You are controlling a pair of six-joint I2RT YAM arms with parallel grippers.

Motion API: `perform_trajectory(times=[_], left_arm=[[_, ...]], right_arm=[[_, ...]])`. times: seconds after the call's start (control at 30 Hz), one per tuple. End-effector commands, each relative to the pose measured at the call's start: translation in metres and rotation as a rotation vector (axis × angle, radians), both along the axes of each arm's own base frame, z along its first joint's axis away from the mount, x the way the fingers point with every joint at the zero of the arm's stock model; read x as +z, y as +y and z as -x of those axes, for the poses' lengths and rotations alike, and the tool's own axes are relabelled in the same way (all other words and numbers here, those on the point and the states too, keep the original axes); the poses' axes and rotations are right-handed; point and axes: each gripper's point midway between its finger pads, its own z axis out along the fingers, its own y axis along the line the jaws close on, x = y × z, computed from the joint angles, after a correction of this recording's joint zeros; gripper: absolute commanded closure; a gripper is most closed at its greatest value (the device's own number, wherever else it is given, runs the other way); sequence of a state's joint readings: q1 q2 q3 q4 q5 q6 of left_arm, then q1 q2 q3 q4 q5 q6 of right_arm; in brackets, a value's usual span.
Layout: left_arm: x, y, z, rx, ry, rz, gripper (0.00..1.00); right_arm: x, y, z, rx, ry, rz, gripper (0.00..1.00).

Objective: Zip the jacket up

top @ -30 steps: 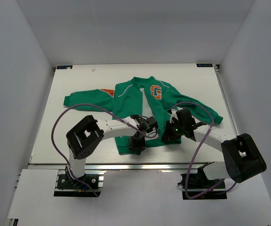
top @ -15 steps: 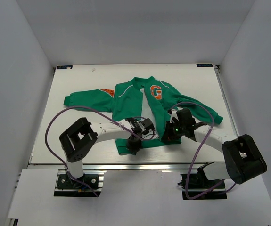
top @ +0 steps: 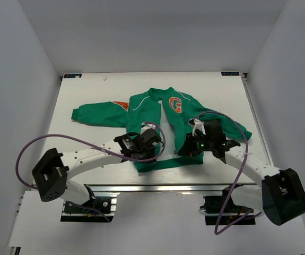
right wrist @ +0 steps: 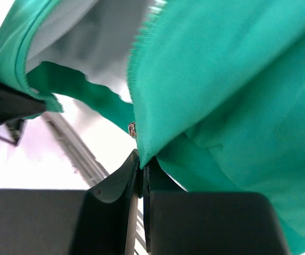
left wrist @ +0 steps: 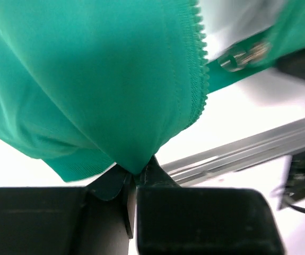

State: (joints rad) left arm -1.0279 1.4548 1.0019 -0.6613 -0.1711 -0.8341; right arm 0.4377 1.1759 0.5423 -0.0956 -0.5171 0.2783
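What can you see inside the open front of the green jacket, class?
Between the parted front edges of the jacket its pale grey-white lining shows. The table beneath the jacket is covered by the fabric, so nothing under it can be seen.

L gripper (left wrist: 136, 178) has pinched shut on the jacket (top: 147, 109) hem and lifted it above the worktop (elbow swung way out toward near-left corner), while R arm (top: 253, 167) elbow dropped toward near-right corner.
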Motion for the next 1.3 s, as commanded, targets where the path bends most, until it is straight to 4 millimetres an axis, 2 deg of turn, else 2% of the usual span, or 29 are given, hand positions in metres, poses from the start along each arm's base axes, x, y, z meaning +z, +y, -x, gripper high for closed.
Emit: perform_trajectory(times=[0.0,0.07,0.1,0.17,0.2,0.27,0.3,0.43,0.57,0.63,0.8,1.0,1.17,1.27], left_arm=[[0.039,-0.005,-0.025,0.038,-0.15,0.132,1.0],[0.05,-0.001,-0.038,0.082,-0.196,0.163,1.0],[0.064,-0.004,-0.045,0.094,-0.234,0.215,1.0],[0.075,-0.005,-0.056,0.119,-0.273,0.261,1.0],[0.088,-0.011,-0.062,0.124,-0.308,0.314,1.0],[0.097,-0.015,-0.068,0.129,-0.332,0.365,1.0],[0.108,-0.022,-0.072,0.125,-0.355,0.417,1.0],[0.135,-0.031,-0.075,0.087,-0.397,0.527,1.0],[0.148,-0.036,-0.069,0.015,-0.428,0.579,1.0],[0.153,-0.04,-0.064,-0.041,-0.443,0.613,1.0],[0.156,-0.042,-0.059,-0.112,-0.469,0.607,1.0],[0.145,-0.05,-0.047,-0.221,-0.434,0.598,1.0],[0.134,-0.046,-0.046,-0.224,-0.421,0.568,1.0],[0.135,-0.044,-0.045,-0.226,-0.427,0.579,1.0]], right_arm=[[0.05,0.019,-0.004,0.106,-0.163,-0.162,1.0],[0.066,0.023,-0.008,0.12,-0.244,-0.206,1.0],[0.075,0.025,-0.008,0.128,-0.275,-0.227,1.0],[0.091,0.029,-0.01,0.14,-0.328,-0.271,1.0],[0.1,0.031,-0.007,0.159,-0.35,-0.3,1.0],[0.115,0.035,-0.008,0.172,-0.394,-0.351,1.0],[0.121,0.036,-0.006,0.183,-0.41,-0.367,1.0],[0.132,0.039,-0.005,0.22,-0.448,-0.396,1.0],[0.134,0.041,0.001,0.267,-0.461,-0.417,1.0],[0.131,0.043,0.008,0.314,-0.442,-0.425,1.0],[0.124,0.042,0.009,0.332,-0.432,-0.403,1.0],[0.129,0.042,0.005,0.304,-0.447,-0.404,1.0],[0.129,0.041,0.005,0.31,-0.446,-0.393,1.0],[0.124,0.042,0.01,0.333,-0.417,-0.393,1.0]])
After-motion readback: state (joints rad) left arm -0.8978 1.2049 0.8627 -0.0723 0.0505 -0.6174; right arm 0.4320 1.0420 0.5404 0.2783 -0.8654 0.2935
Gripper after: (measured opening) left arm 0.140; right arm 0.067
